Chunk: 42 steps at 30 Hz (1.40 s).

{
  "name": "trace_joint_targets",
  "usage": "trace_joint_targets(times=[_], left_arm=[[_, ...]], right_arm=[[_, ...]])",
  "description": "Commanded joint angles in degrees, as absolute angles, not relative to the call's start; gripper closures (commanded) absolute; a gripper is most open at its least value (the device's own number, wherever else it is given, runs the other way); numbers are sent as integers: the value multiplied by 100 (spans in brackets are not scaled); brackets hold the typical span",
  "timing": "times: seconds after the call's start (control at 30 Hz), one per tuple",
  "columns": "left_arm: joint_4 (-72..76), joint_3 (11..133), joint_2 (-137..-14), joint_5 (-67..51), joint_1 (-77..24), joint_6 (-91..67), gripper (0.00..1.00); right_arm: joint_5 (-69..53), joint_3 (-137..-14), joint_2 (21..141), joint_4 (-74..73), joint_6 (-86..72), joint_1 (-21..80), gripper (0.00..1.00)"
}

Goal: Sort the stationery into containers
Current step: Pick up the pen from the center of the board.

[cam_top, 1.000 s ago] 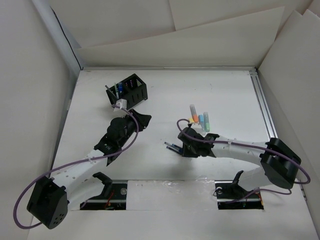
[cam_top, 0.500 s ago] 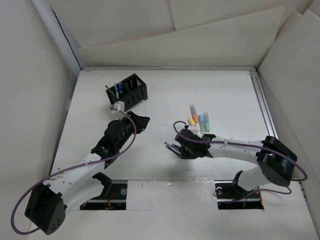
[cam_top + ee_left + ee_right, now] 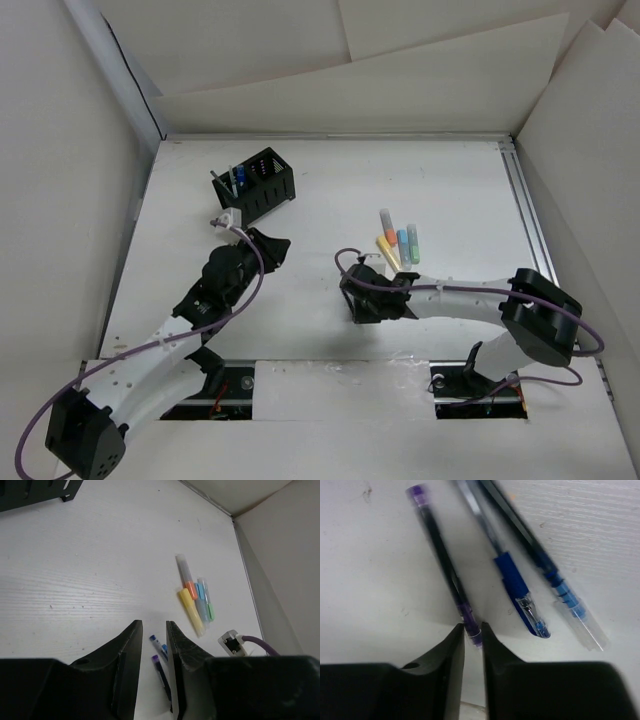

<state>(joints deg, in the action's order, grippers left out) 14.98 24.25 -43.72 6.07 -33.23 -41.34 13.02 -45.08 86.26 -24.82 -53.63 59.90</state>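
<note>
The black mesh organizer (image 3: 262,182) stands at the back left with pens (image 3: 232,178) upright in it. Its corner shows in the left wrist view (image 3: 35,492). My left gripper (image 3: 270,244) (image 3: 152,630) hangs near of it, jaws a narrow gap apart and empty. Four highlighters (image 3: 398,240) (image 3: 196,597) lie side by side right of centre. My right gripper (image 3: 353,300) (image 3: 472,636) is down on the table, shut on the near end of a purple-capped pen (image 3: 442,565). A blue pen (image 3: 512,582) and a light blue pen (image 3: 555,582) lie beside it.
White walls close in the table on the left, back and right. A metal rail (image 3: 525,215) runs along the right edge. The right arm's cable plug (image 3: 231,642) shows in the left wrist view, close to the pens (image 3: 159,652).
My left gripper has drawn back from the organizer toward the near left. My right gripper has moved left and lowered over the pens, covering them in the top view.
</note>
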Motion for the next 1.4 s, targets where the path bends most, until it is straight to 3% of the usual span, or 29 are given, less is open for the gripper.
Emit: trace_joint_targets(times=[0.0,0.07,0.13,0.43,0.67,0.87,1.37], left_arm=[[1161,2399,-4009,922,-3296,-4043,78],[1029,2399,-3903,923,-3296,-4104,78],[976,2399,-3718,976,-3296,-4104,78],[826,2531,-3612,590,-3296,-4096,74],[1099,3040,-4595,-667,-3296,-3990,61],[1599,3278,-5475,-1607,-3296,-3929,57],[2083,3427,-6565,-2241,-3296,-3876,60]], right_arm=[[1354,-4588,8728,-2364,-5423,6082,84],[1423,-4588,8728,-2312,-5423,6082,88],[1485,-4588,8728,-2312,-5423,6135,100],[1380,-4649,7894,-1794,-4958,6311,100],[1450,-4912,7454,-1399,-4606,6311,100],[1512,-4975,7400,-1231,-4465,6311,100],[1512,-5133,7392,-730,-4307,6311,100]])
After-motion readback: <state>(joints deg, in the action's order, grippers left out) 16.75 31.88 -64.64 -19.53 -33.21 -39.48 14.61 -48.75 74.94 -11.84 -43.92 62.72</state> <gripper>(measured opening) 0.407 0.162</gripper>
